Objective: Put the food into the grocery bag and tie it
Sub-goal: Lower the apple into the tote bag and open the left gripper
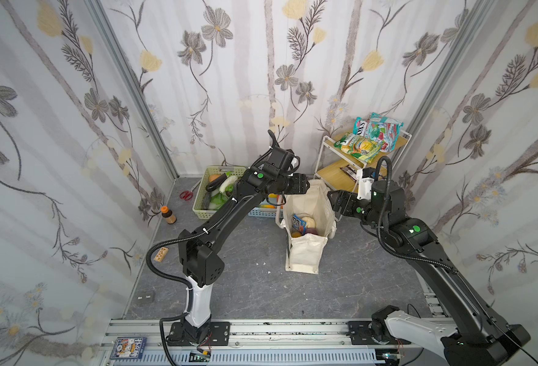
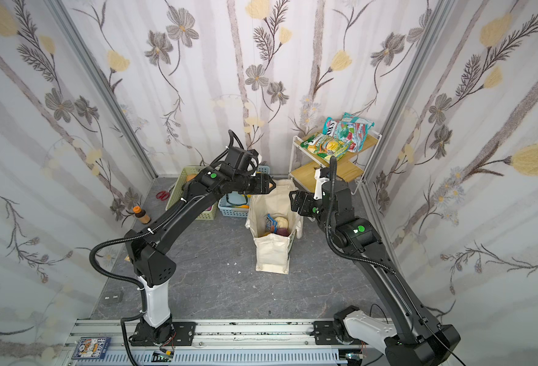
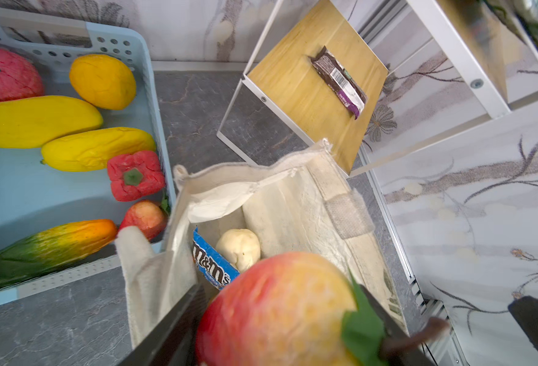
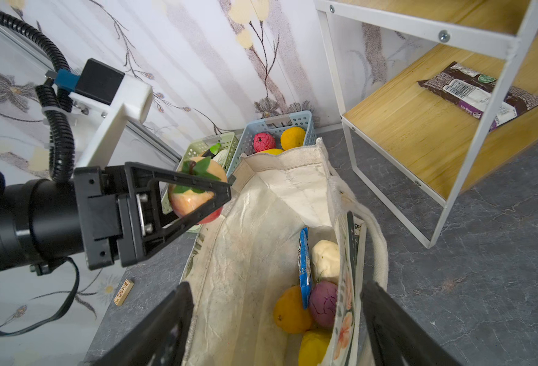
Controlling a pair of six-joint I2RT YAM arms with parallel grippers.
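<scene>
Left gripper (image 4: 218, 194): fingers pinch a round red-and-yellow toy peach (image 3: 277, 304) with a green leaf and brown stem, one finger on each side.
Peach position: it hangs above the far end of the bag's mouth.
Peach heading: stem and leaf seem to point upward, though the close view is blurred.
Bag: the cream canvas tote bag (image 1: 305, 253) stands upright on the grey marbled tabletop (image 1: 245, 285) between the arms, mouth open upward. The mouth's long axis runs from the robot's side toward the back wall, and the flower-printed side faces the right arm.
Inside: a blue candy packet (image 4: 304, 269) stands on edge beside a cream toy (image 4: 324, 260), a purple toy (image 4: 323, 304), an orange toy (image 4: 291, 313) and a yellow toy (image 4: 313, 347).
Right gripper (image 4: 275, 283): fingers are spread wide and hold nothing, at the bag's right rim. Whether they touch the cloth I cannot tell.
Neighbours: a pale blue slotted plastic basket (image 3: 153, 95) of toy fruit and a white-framed wooden shelf (image 3: 286, 95) stand just beside the bag.
</scene>
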